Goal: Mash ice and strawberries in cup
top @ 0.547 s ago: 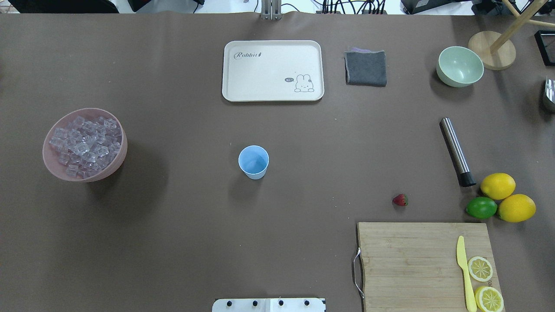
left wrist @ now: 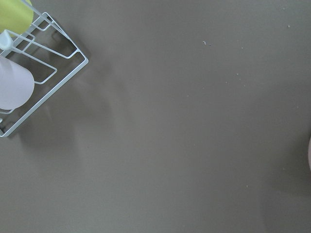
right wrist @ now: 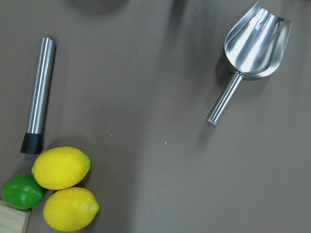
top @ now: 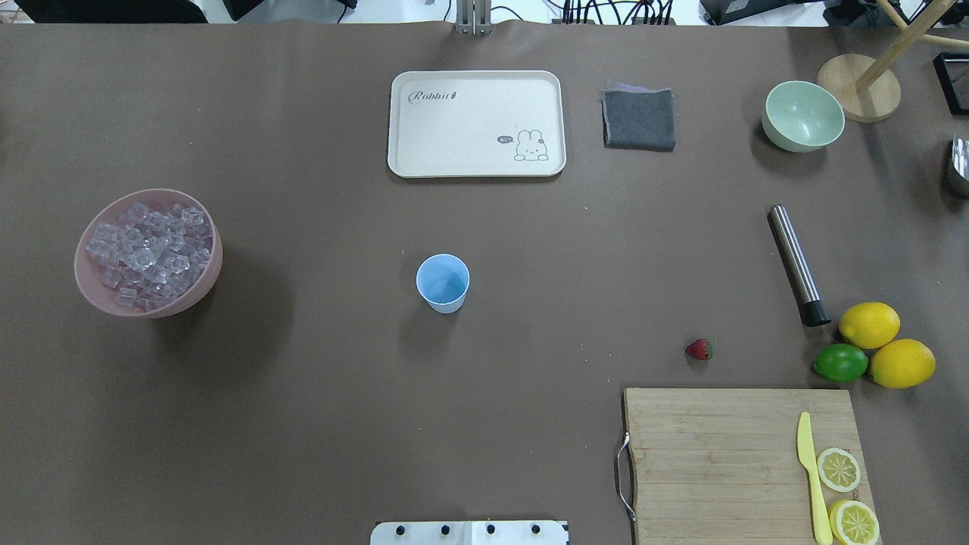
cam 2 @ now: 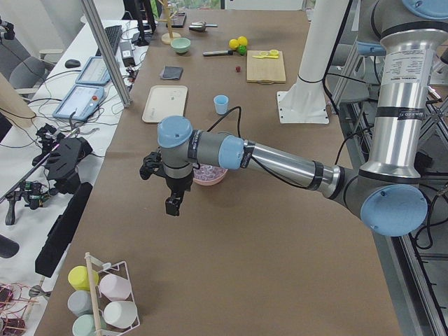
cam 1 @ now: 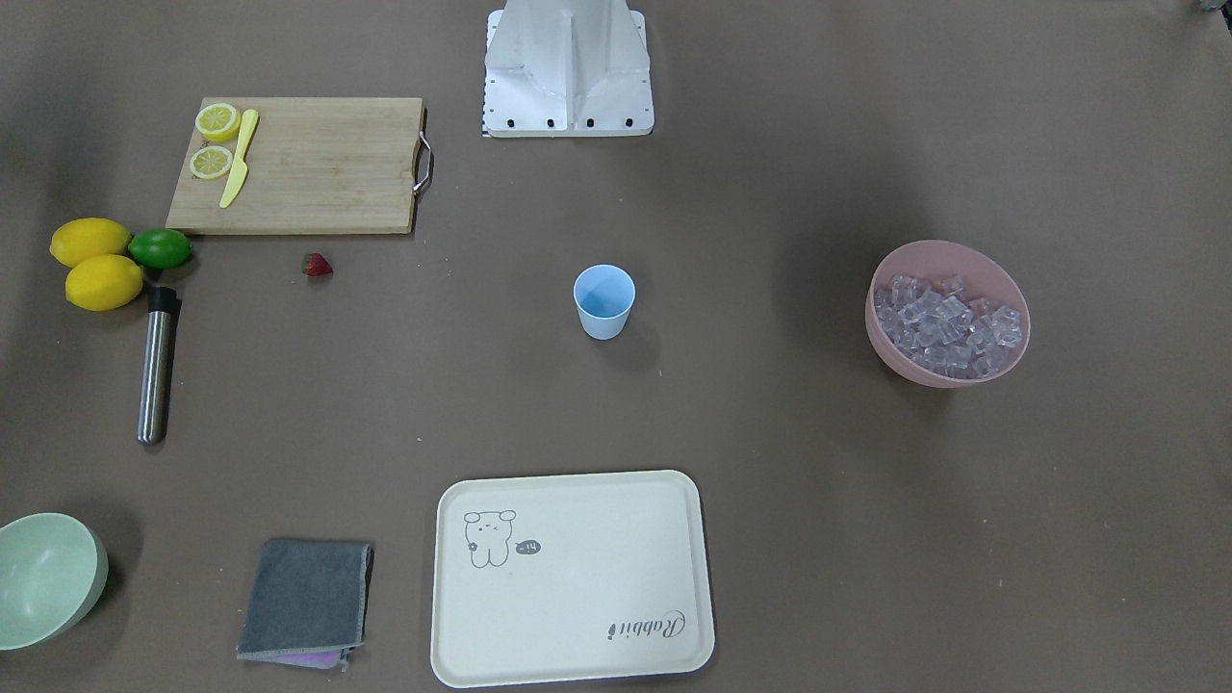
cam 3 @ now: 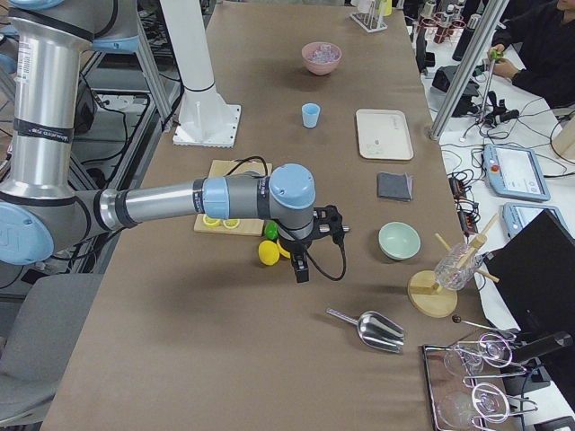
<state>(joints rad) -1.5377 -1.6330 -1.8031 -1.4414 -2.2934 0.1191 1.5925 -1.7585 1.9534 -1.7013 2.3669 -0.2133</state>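
The light-blue cup [top: 443,282] stands upright near the table's middle, its inside bare. A pink bowl [top: 91,284] at the left holds a heap of clear ice [top: 147,246] cubes. One small red strawberry [top: 699,349] lies on the bare table just beyond the cutting board. Neither gripper shows in the overhead or front views. In the exterior left view my left gripper [cam 2: 172,203] hangs above the table, on the near side of the pink bowl. My right gripper [cam 3: 301,269] hovers near the lemons in the exterior right view. Whether either is open or shut I cannot tell.
A cream tray [top: 475,79], grey cloth [top: 640,119] and pale-green bowl [top: 802,116] line the far side. A steel muddler [top: 795,261], two lemons [top: 869,324], a lime [top: 840,362] and a cutting board [top: 719,454] with knife and lemon slices sit right. A metal scoop [right wrist: 255,41] lies further right.
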